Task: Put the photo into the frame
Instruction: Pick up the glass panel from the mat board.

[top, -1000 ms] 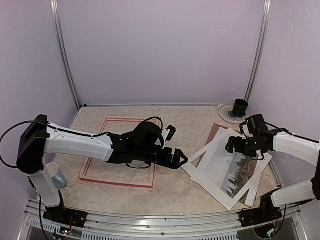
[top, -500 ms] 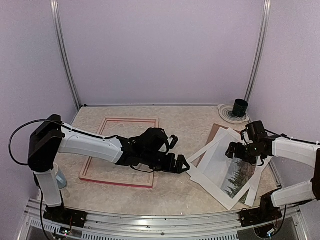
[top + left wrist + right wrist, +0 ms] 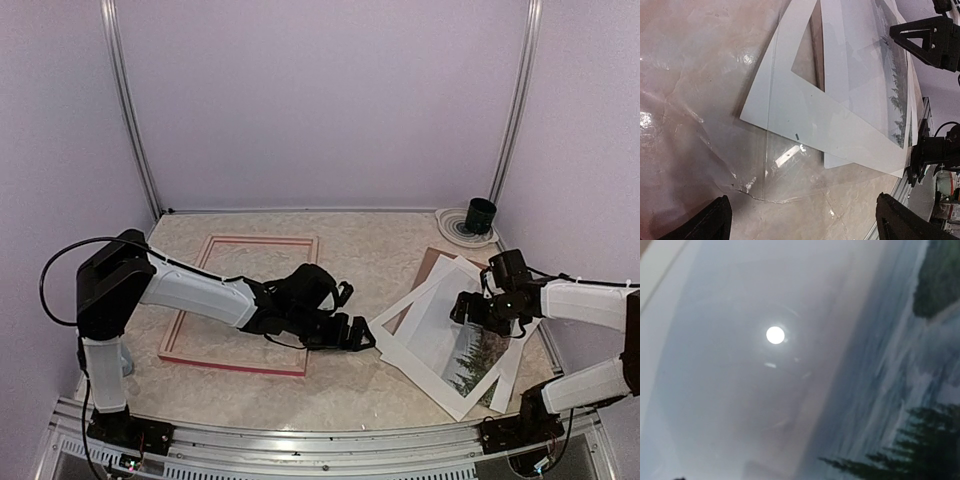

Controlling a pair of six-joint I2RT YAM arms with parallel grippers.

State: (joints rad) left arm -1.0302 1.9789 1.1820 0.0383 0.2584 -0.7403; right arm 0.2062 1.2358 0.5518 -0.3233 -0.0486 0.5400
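The left gripper gaped empty beside the mat. The right gripper, also wide, hung over the photo.

The left arm has sunk lower, and its big black elbow part has swung to the right. The left gripper has slid a little toward the front of the table. It is now just beside the corner of the white mat. The arm covers less of the frame, so all of its back edge shows now. The right gripper has come down and a bit forward, low over the photo.
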